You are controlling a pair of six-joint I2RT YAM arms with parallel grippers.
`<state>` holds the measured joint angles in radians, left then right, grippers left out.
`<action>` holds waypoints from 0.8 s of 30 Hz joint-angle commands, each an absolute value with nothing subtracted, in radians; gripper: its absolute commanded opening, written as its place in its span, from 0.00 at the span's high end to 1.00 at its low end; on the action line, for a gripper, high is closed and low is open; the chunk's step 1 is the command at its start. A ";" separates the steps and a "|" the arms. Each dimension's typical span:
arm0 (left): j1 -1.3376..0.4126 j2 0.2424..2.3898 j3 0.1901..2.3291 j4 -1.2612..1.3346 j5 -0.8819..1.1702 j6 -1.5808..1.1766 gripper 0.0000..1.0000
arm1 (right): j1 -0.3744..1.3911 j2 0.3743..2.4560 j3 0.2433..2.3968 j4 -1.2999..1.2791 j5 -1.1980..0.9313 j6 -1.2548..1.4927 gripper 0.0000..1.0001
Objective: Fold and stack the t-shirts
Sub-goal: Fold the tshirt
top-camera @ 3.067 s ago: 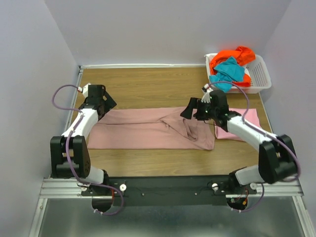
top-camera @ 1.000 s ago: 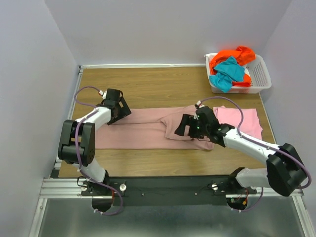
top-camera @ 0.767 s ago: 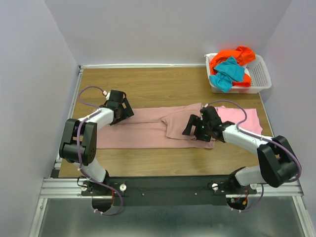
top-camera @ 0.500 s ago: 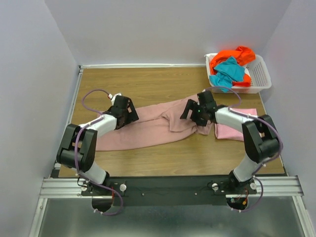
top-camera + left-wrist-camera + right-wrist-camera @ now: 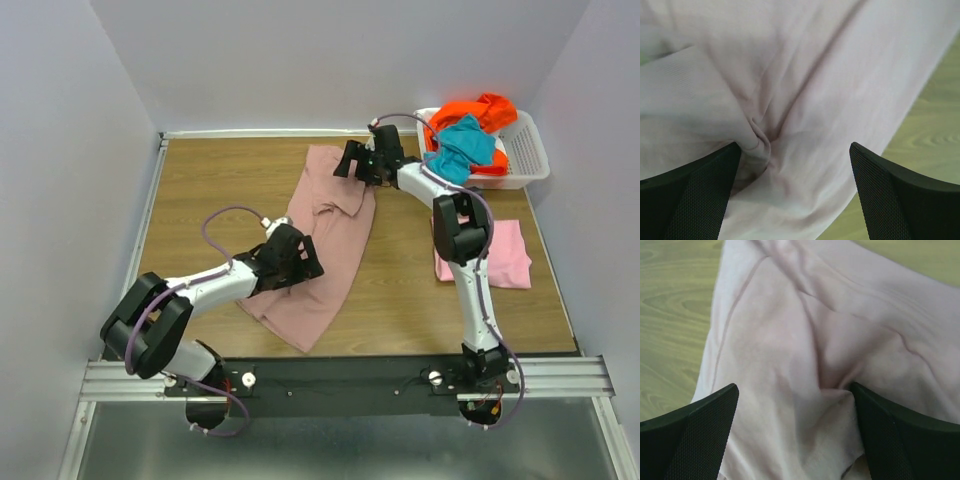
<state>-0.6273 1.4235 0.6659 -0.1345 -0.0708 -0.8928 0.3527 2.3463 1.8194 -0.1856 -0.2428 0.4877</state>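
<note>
Swung round since three seconds ago, the rose-mauve t-shirt (image 5: 335, 225) no longer lies left to right across the table (image 5: 220, 180). It now runs as a folded strip from the near centre-left up toward the far middle.

On the left, the left gripper (image 5: 295, 258) has come in from the table's left side and sits low over the near half of that strip. Its wrist view shows the two fingers (image 5: 690, 195) standing wide apart, with cloth puckered into a small crease between them. Nothing is pinched, so the jaws seem to bear down on the fabric rather than grip it, probably to slide this end.

Further right and far, the right gripper (image 5: 350, 163) has reached out to the far end of the same shirt, its arm stretched nearly straight. Its jaws are also parted, astride a ridge of cloth near the seam, clamped on nothing. Judging by this, the pair are sliding the two ends to turn the shirt round on the table.

Right of the strip, the light pink t-shirt (image 5: 505, 255) lies flat and folded, well apart from the mauve one, likely the base of the stack. At the far right, the white basket (image 5: 530, 150) holds the orange t-shirt (image 5: 480, 108) and the teal t-shirt (image 5: 462, 145), crumpled and not yet folded.
</note>
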 commanded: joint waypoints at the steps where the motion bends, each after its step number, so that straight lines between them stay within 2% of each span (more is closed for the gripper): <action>1: -0.728 1.466 0.621 -0.264 0.051 -1.041 0.02 | 0.350 2.575 2.014 -0.307 -0.308 0.437 0.00; 2: -0.751 1.473 0.621 -0.261 0.060 -1.055 0.02 | 0.350 2.653 2.136 -0.313 -0.328 0.454 0.00; 6: -0.831 1.506 0.647 -0.238 0.074 -1.097 0.02 | 0.348 2.817 2.406 -0.322 -0.408 0.515 0.00; 10: -0.923 1.519 0.731 -0.215 0.060 -1.112 0.02 | 0.350 2.878 2.531 -0.319 -0.390 0.546 0.00; 15: -0.965 1.536 0.906 -0.323 -0.060 -1.091 0.02 | 0.350 2.804 2.519 -0.316 -0.373 0.519 0.00; 18: -0.971 1.513 0.962 -0.379 -0.110 -1.069 0.02 | 0.350 2.676 2.456 -0.318 -0.338 0.468 0.00; 23: -0.980 1.441 0.947 -0.471 -0.159 -1.074 0.02 | 0.350 2.435 2.263 -0.318 -0.270 0.413 0.00; 24: -0.985 1.399 0.933 -0.485 -0.160 -1.089 0.02 | 0.348 2.340 2.150 -0.318 -0.240 0.414 0.00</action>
